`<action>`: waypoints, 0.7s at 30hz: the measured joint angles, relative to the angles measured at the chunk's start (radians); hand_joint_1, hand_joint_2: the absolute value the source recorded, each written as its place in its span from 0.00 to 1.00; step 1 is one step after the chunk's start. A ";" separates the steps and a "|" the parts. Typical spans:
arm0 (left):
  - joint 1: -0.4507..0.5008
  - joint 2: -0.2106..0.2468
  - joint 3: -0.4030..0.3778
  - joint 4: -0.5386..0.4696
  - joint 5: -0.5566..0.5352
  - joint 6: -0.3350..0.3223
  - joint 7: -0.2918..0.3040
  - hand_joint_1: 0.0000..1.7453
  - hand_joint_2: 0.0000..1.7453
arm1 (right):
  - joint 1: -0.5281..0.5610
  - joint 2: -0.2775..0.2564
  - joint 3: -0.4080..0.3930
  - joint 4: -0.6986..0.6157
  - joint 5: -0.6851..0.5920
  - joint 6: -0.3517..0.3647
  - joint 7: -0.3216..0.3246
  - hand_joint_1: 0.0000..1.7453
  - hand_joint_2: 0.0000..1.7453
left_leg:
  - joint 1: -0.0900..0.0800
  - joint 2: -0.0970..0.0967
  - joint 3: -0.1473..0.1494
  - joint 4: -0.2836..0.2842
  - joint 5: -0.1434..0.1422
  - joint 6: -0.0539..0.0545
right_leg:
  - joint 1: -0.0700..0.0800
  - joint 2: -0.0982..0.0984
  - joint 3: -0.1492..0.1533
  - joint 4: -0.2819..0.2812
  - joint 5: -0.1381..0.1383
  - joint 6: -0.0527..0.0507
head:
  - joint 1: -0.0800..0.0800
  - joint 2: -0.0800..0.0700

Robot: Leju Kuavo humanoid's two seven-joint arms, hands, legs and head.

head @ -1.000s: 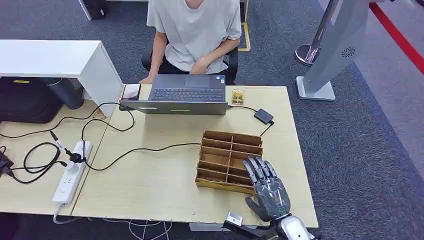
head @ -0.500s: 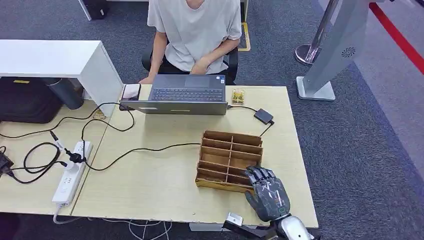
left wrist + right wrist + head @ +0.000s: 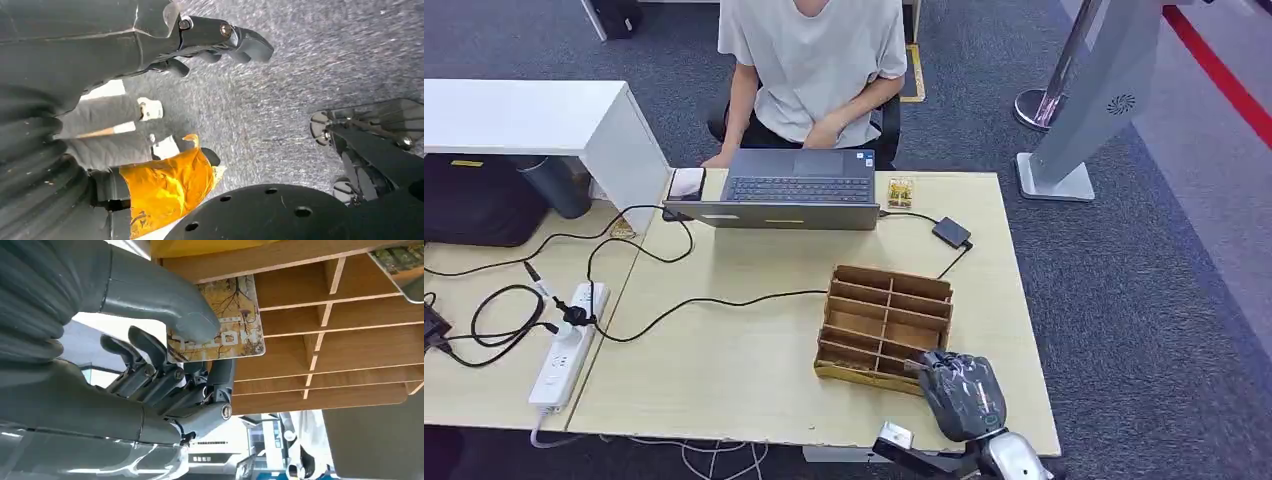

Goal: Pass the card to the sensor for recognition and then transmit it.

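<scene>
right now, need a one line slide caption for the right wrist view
Right hand pinches a patterned card between thumb and fingers, beside the wooden divider box.

Yellow tree-print card (image 3: 227,322) pinched in right hand (image 3: 165,360), by organiser (image 3: 320,340).

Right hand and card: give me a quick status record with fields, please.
right hand: pinches the card between thumb and fingers
card: yellow tree print, in front of the organizer's slots
organizer: wooden, on the table near the robot's edge
left hand: holds nothing, above carpet
black box: cabled, beyond the organizer
</scene>
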 joint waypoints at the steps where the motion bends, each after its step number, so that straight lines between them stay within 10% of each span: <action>1: 0.000 0.000 0.000 0.000 0.000 0.005 -0.002 0.00 1.00 | 0.001 0.000 -0.003 -0.002 0.000 0.001 -0.001 1.00 1.00 | 0.000 0.000 0.000 0.000 0.000 0.000 | 0.000 0.000 0.000 0.000 0.000 0.000 | 0.000 0.000; 7: 0.000 0.002 0.000 0.000 0.016 0.010 0.000 0.00 1.00 | 0.007 0.000 -0.011 -0.011 -0.047 0.018 -0.031 1.00 1.00 | 0.000 0.000 0.000 0.000 0.000 0.000 | 0.000 0.000 0.000 0.000 0.000 0.000 | 0.000 0.000; 21: 0.001 0.016 0.001 0.000 0.000 -0.019 0.008 0.00 1.00 | -0.093 -0.101 -0.082 -0.131 -0.618 0.393 -0.238 1.00 1.00 | 0.000 0.000 0.000 0.000 0.000 0.000 | 0.000 0.001 0.000 0.000 0.001 0.000 | 0.000 0.000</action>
